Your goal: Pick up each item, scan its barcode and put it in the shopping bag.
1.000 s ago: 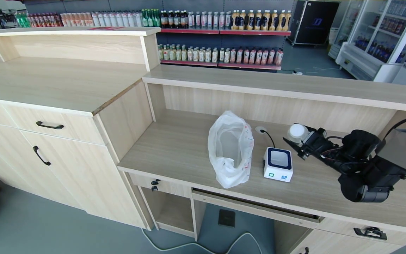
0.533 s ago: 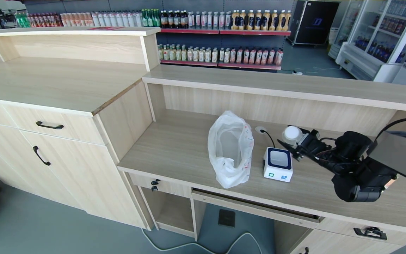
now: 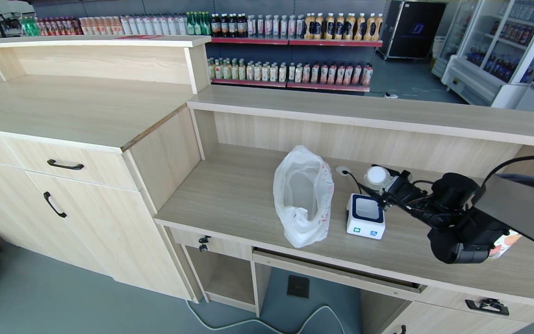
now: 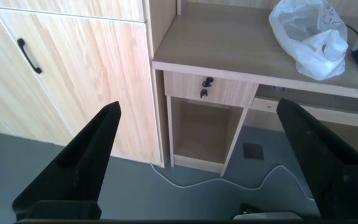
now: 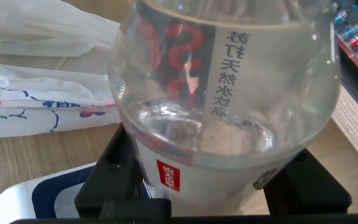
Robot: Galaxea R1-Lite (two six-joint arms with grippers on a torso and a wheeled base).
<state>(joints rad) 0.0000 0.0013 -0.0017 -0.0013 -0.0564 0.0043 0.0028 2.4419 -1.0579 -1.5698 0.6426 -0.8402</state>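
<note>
A clear water bottle (image 3: pixel 377 176) with a white cap lies tilted in my right gripper (image 3: pixel 390 188), which is shut on it just above the far right corner of the white and blue scanner (image 3: pixel 365 215). In the right wrist view the bottle (image 5: pixel 229 93) is close up, with the scanner (image 5: pixel 55 193) and the shopping bag (image 5: pixel 42 74) beneath it. The white plastic shopping bag (image 3: pixel 303 199) stands open on the desk, left of the scanner. My left gripper (image 4: pixel 197 162) hangs open and holds nothing, high in front of the desk, with the bag (image 4: pixel 309 34) farther off.
The wooden desk (image 3: pixel 239 195) has a raised back ledge and a taller counter on its left. A small carton (image 3: pixel 503 243) lies on the desk behind my right arm. The scanner's cable runs to a port (image 3: pixel 342 170) near the back wall.
My right arm has carried the bottle to the left, from beside the scanner to just over its far right corner. The bag and scanner have not moved.
</note>
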